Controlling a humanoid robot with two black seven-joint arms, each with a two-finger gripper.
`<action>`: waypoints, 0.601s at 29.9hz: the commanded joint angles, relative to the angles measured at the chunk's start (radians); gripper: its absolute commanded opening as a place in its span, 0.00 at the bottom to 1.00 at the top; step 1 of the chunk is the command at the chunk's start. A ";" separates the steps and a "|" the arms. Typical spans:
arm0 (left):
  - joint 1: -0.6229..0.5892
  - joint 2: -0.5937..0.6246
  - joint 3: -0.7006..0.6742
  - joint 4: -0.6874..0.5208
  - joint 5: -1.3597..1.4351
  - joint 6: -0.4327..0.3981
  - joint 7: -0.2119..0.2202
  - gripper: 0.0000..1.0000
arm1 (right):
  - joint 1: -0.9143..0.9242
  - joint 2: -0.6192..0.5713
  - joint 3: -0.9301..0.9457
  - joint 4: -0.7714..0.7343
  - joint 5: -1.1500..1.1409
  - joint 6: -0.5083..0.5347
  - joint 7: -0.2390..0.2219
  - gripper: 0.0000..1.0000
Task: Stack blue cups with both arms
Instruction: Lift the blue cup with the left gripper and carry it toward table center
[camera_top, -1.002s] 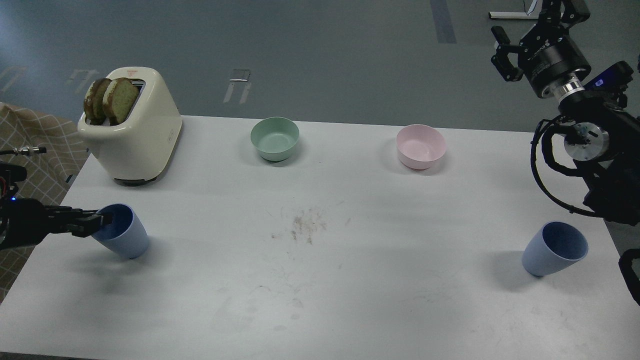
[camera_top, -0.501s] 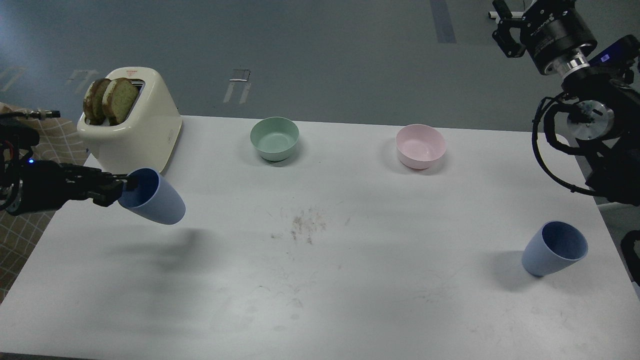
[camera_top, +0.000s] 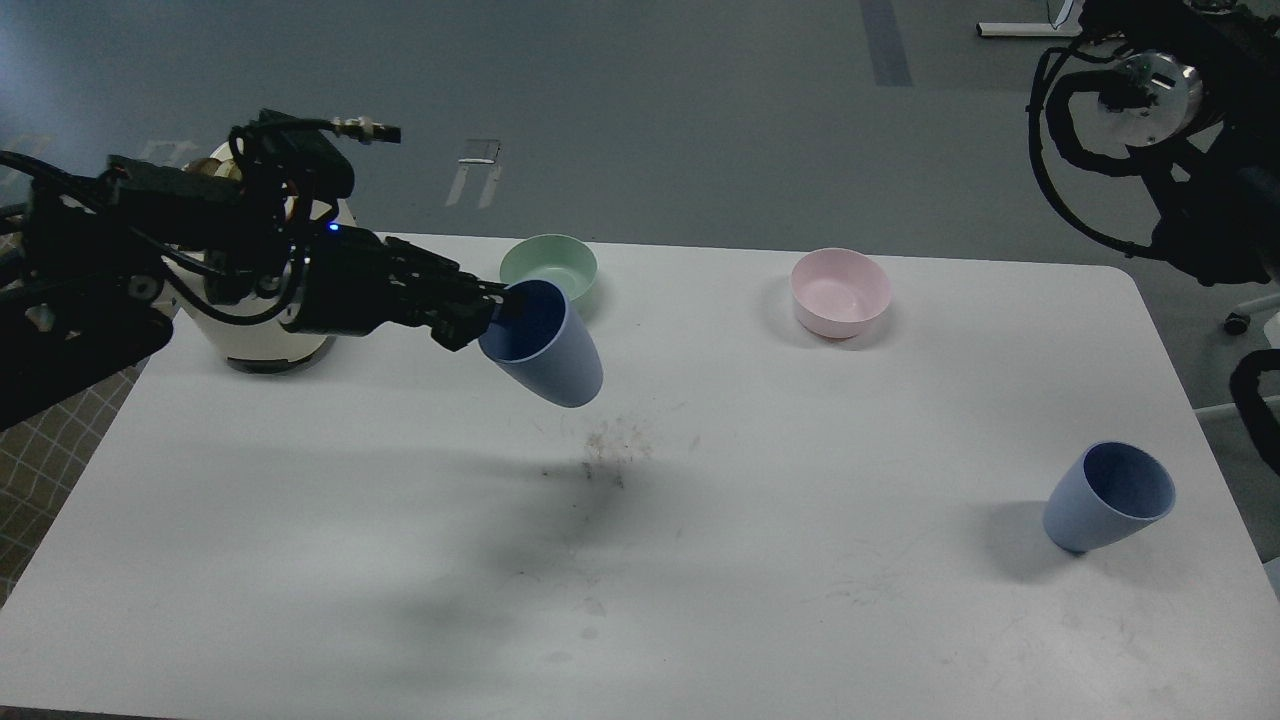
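Left gripper (camera_top: 497, 312): fingers clamped on the rim of a blue cup (camera_top: 545, 345), one finger seemingly dipping inside the mouth, the other against the outer wall.
Held cup: off the table, tilted, mouth toward the gripper, rounded base pointing down and right; it hangs above the smudged patch (camera_top: 610, 450) near the table's middle, its shadow spread below.
Second blue cup (camera_top: 1108, 498): standing on the white table (camera_top: 700, 600) near the right edge, leaning a little, well apart from both arms.
Behind the held cup: mint-green bowl (camera_top: 550, 263), partly covered by the cup's rim; pink bowl (camera_top: 840, 292) farther right, in full view.
Left arm (camera_top: 150, 260): covers most of the cream toaster (camera_top: 255, 345); only its lower body and a bit of its top peek out.
Right arm (camera_top: 1160, 120): top right corner, cables and a silver joint visible; its gripper is cut off by the frame's edge.
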 joint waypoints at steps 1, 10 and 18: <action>-0.011 -0.140 0.002 0.061 0.077 0.000 0.026 0.00 | 0.025 0.010 -0.047 -0.001 0.001 0.000 0.000 1.00; -0.031 -0.375 0.018 0.183 0.213 0.000 0.058 0.00 | 0.027 0.026 -0.056 -0.001 0.001 0.000 0.000 1.00; -0.116 -0.468 0.160 0.256 0.242 0.000 0.058 0.00 | 0.025 0.050 -0.058 -0.029 0.003 0.000 0.000 1.00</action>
